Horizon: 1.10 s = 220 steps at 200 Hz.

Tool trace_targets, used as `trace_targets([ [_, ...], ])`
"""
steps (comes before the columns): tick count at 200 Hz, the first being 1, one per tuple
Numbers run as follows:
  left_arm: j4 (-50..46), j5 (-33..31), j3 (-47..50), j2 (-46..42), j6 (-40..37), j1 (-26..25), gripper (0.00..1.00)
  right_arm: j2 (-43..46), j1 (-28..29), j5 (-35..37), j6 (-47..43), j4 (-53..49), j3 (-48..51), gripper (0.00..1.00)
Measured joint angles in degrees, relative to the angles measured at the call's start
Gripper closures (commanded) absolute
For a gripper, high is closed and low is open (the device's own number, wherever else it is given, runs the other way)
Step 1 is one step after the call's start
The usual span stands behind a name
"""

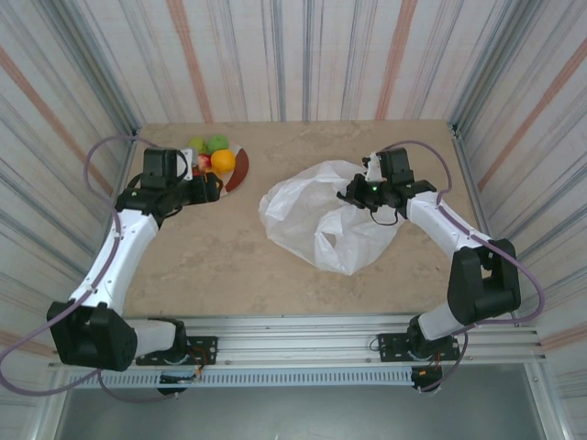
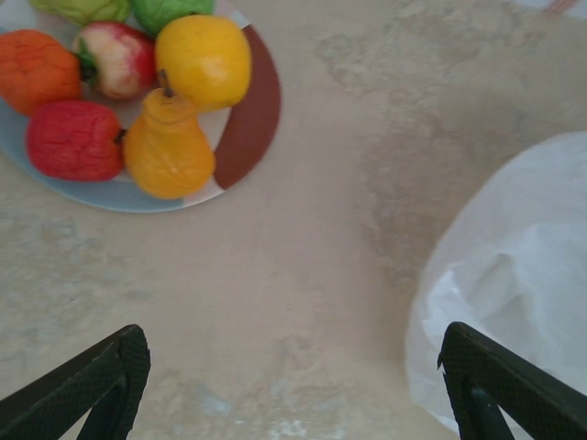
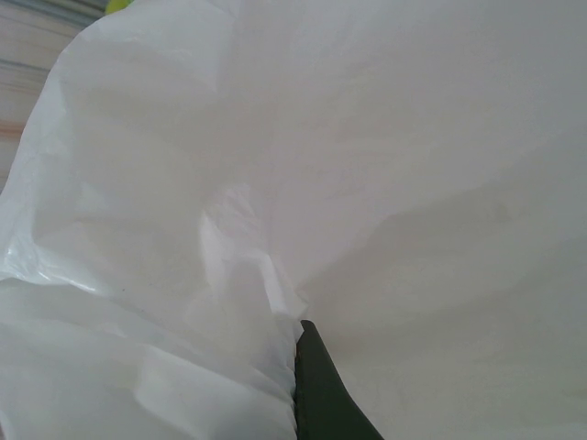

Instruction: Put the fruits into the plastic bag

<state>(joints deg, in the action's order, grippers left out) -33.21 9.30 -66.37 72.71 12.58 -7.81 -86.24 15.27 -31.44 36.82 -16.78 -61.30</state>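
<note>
Finds the fruits [image 2: 165, 147] heaped and touching on the round plate [image 2: 252, 119] at the far left of the surface [image 2: 303, 275], none yet in the plastic bag [image 1: 312, 215] crumpled right of centre. Holds the left pincer [image 2: 293, 394] spread wide and empty just near of the plate. Seems to nip a bunched fold at the bag's far right edge in the right pincer [image 1: 362, 194], one finger buried in film. Risks the thin film slipping from that nip and shutting the mouth, neighbours rolling off the plate when one fruit is drawn out, and a rounded skin squirting from the fingers mid-carry.
</note>
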Motion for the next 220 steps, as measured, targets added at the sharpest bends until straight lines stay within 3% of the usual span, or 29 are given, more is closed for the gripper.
trace_targets([
  [143, -3.3, -10.0, -27.5, 39.7, -3.6, 0.4, 0.13, 0.0, 0.5, -1.6, -0.5, 0.5, 0.0, 1.00],
  [220, -5.1, -13.9, -33.4, 47.8, -6.9, 0.2, 0.13, 0.0, -0.2, -2.3, -0.5, 1.4, 1.6, 1.00],
])
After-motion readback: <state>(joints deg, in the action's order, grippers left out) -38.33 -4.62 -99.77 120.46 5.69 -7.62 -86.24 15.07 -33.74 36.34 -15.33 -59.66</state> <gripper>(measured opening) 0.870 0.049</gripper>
